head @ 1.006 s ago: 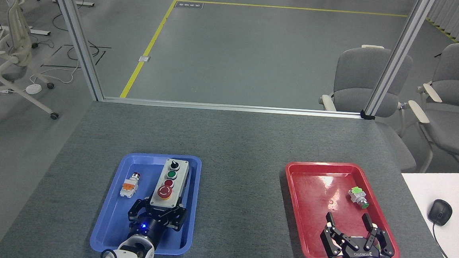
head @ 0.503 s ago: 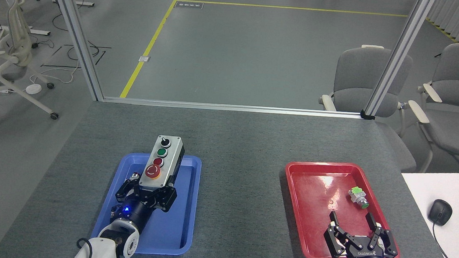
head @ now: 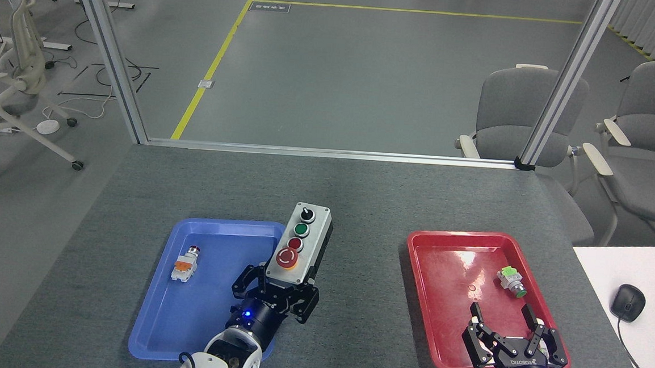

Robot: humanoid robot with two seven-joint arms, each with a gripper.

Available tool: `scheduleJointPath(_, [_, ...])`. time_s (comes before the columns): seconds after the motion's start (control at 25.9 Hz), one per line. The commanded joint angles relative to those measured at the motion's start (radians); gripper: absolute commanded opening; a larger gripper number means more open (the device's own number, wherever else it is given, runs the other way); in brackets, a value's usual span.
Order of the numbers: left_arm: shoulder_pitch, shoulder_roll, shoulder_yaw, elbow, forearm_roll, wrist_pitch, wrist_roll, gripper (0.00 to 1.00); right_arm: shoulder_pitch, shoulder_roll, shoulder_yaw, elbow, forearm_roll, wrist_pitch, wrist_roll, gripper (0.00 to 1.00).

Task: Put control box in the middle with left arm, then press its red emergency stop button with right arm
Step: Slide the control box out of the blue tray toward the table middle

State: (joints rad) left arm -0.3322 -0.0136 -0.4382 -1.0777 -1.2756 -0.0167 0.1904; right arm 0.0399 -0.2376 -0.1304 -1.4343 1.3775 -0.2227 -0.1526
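- Reaching up from the bottom centre of the frame, our left arm leans toward the upper right, its left end effector (head: 275, 296) clamped on the near end of the control box (head: 299, 247), with black fingers (head: 246, 281) showing on either side of the casing.
- We see the control box tilted, its far end pointing to the upper right; it sits over the right rim of the blue tray (head: 150, 332) and the grey worktop (head: 355, 197), between the two trays.
- On its face we count a black knob at the far end, a green button, a small red button, and the red emergency stop button (head: 287, 257) on its yellow ring nearest our left end effector.
- Our right arm enters at the lower right; the right end effector (head: 505, 321) hovers over the near part of the red tray (head: 419, 280), fingers spread wide and holding nothing.
- A small green-capped part (head: 511, 280) lies in the red tray, just beyond those fingers; a small orange-and-white part (head: 184, 264) lies in the left half of the blue tray.
- Compared with half a second ago, we have carried the control box from the upper part of the blue tray rightward to its right rim; the orange-and-white part, then mostly hidden by our left end effector, now shows fully.
- Our right end effector has stayed where it was.
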Motion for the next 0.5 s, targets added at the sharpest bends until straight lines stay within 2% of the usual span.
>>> scheduleJointPath(0.0, [-0.027,-0.063,-0.039,0.094,-0.044,0.023,0.003,0.00,0.000,0.000,0.000,0.000,0.000,0.000,0.001,0.99])
scheduleJointPath(0.15, [-0.062,-0.121,-0.039,0.213,-0.119,0.029,0.003,0.00,0.000,0.003,0.000,0.000,0.000,0.000,0.001,0.98])
scheduleJointPath(0.46, [-0.082,-0.124,-0.185,0.263,-0.126,0.093,0.003,0.00,0.000,0.003,0.002,0.000,0.000,0.000,0.002,0.98])
